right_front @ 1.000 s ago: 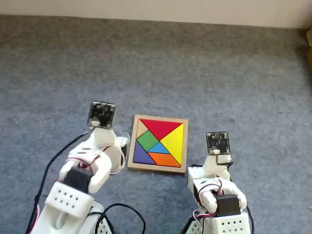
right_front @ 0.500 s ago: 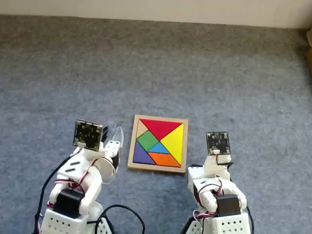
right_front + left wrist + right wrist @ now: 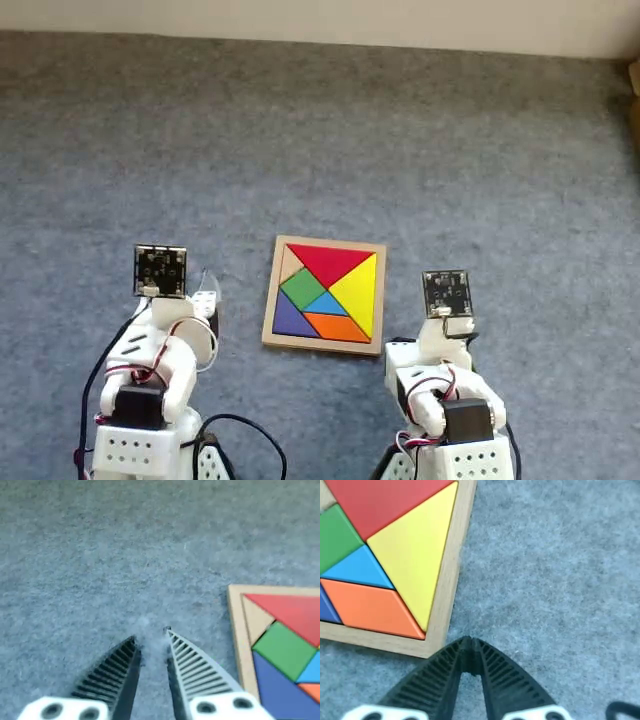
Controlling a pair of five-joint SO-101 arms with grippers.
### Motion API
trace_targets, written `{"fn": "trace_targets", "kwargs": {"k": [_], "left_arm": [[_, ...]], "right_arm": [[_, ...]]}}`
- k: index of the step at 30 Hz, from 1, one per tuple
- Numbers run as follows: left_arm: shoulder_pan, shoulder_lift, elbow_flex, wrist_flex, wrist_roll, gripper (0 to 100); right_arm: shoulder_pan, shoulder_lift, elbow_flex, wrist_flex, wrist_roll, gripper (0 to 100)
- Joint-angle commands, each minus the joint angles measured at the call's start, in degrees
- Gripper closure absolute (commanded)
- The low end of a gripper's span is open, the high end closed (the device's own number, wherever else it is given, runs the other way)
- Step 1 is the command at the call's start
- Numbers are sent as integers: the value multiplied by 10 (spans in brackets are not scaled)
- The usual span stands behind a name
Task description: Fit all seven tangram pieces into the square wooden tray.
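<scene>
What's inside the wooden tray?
Flat colored pieces fill the tray: red triangle, yellow triangle, green square, light blue triangle, orange piece, dark blue triangle. One corner spot looks wood-colored; piece or bare floor, I cannot tell. The floor beneath is covered.

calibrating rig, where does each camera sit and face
High view: fixed overhead, looking down at tray, carpet, left arm, right arm.
Left wrist view: on left arm, facing carpet and tray edge past open left gripper.
Right wrist view: on right arm, facing tray corner past shut right gripper.
All three share the tray.
</scene>
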Motion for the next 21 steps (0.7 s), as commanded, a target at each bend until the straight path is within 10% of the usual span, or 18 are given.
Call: {"fn": "trace_targets", "kwargs": {"k": [1, 21], "left_arm": [[-32, -18, 12, -3, -74, 914], [-37, -16, 15, 217, -128, 915]], "right_arm": [[5, -9, 86, 4, -3, 984], [5, -9, 86, 4, -3, 984]]}}
